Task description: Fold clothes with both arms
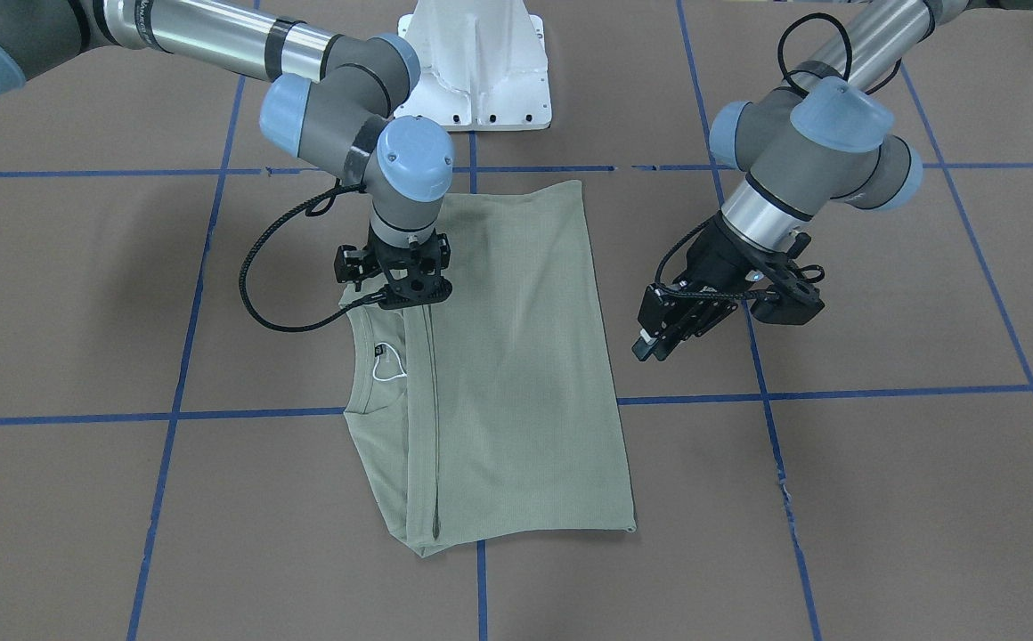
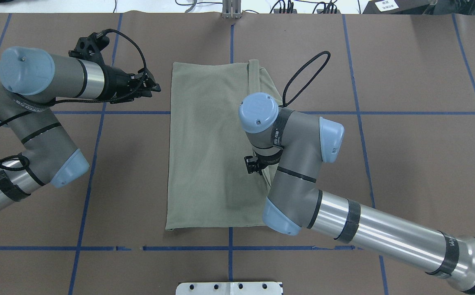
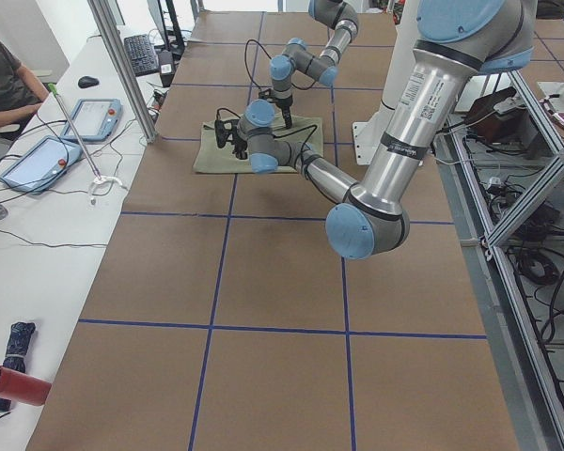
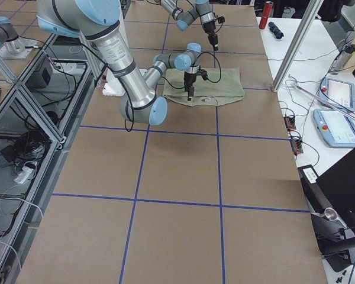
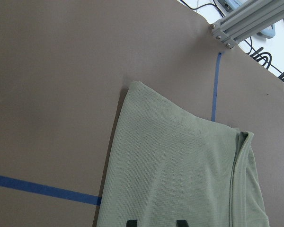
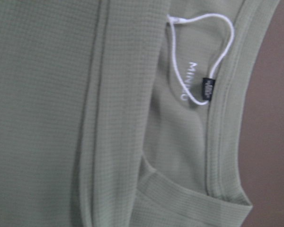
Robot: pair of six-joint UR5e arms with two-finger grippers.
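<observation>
green shirt (image 1: 516,374), right tool (image 1: 405,299) vertical at its collar, grip cannot be told, left tool (image 1: 647,348) tilted alongside, released

A sage-green knit shirt (image 1: 516,374) lies flat on the brown table (image 1: 882,499), folded into a long rectangle, with its neckline (image 6: 223,123) and white string (image 6: 226,52) exposed.

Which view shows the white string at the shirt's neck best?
The right wrist-mounted view: the white string is a large, sharp loop there. The front-facing view shows only a tiny loop; the overhead view hides it under the right arm; the rest do not show it clearly.
</observation>
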